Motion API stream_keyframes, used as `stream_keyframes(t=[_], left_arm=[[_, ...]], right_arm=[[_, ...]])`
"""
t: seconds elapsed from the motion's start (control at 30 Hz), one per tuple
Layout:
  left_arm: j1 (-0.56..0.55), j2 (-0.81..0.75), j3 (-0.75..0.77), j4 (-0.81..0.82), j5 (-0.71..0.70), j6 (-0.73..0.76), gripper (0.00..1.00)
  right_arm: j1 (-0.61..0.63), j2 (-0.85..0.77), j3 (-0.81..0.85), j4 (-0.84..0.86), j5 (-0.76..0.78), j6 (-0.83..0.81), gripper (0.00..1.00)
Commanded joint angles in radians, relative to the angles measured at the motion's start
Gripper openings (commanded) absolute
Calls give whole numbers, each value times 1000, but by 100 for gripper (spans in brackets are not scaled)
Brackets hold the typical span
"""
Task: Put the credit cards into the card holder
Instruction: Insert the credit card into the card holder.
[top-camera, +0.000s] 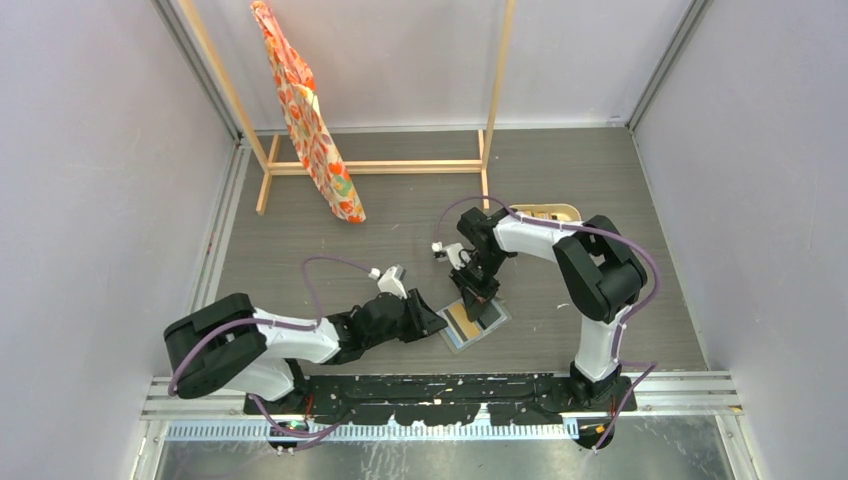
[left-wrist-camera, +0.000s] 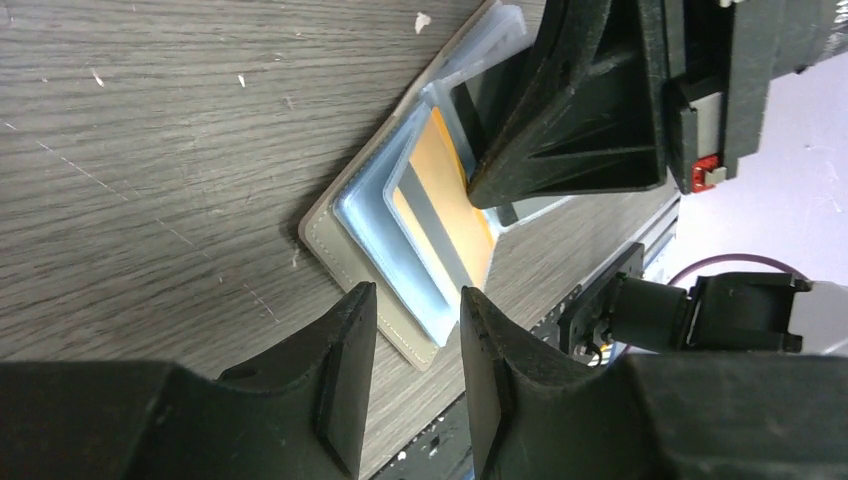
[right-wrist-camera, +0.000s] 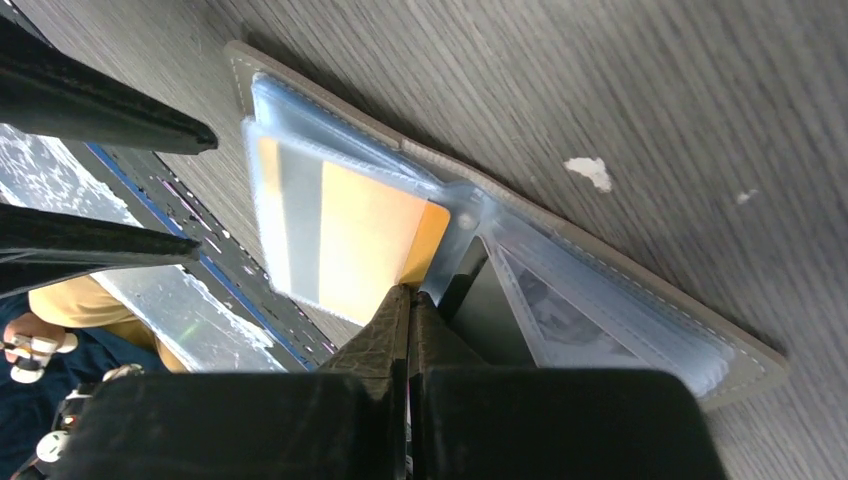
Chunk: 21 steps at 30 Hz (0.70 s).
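Found the left gripper (left-wrist-camera: 415, 300) nearest, released and empty, fingers spread just beside the left edge of the card holder (left-wrist-camera: 330, 245). Found that holder lying open on the table near the arm bases, between the two grippers. Counted two credit cards (right-wrist-camera: 350, 240) in view, one dark grey, the other orange with a grey stripe, seemingly partly inside a clear sleeve and pinched at its corner by the clenched right gripper (right-wrist-camera: 410, 300). Judged it best to slide the card flat along the sleeve while steadying the holder. Counted one holder and, farther right, one beige tray (top-camera: 548, 212) — contents hidden.
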Motion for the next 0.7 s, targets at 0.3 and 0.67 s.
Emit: stream_keyframes(t=[0.3, 0.67], left_arm=[[-3, 110, 29, 162, 26, -7, 38], [-5, -73, 1, 21, 4, -10, 38]], right_arm=[[-11, -52, 63, -58, -56, -58, 2], [-88, -175, 41, -122, -123, -174, 9]])
